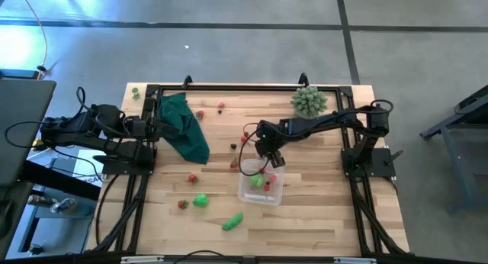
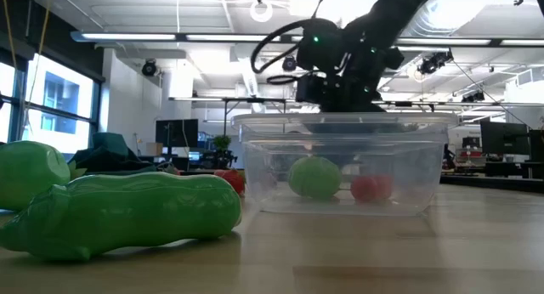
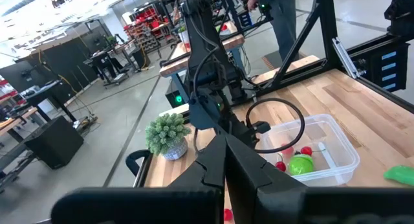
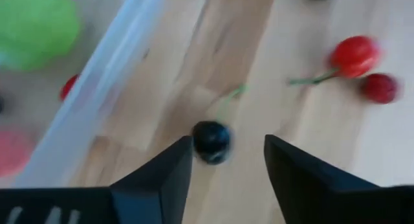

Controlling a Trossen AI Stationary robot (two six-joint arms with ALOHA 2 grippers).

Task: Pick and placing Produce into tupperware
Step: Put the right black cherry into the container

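Two red cherries [image 4: 362, 65], dark berry [image 4: 211, 141], no readable labels

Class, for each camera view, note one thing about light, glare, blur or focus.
High view: bright blue-white glare on the floor at upper left. Low view: the long green toy vegetable up close looks soft; ceiling lights glare. Left wrist view: that arm's own dark fingers fill the foreground. Right wrist view: the small dark berry and red cherries are smeared; the clear plastic container wall is hazy.

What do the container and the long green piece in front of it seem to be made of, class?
The tupperware: likely clear, glossy plastic; a green ball and a red piece show through its walls. The long green produce piece: probably smooth moulded plastic or rubber, with soft highlights on its lumpy skin.
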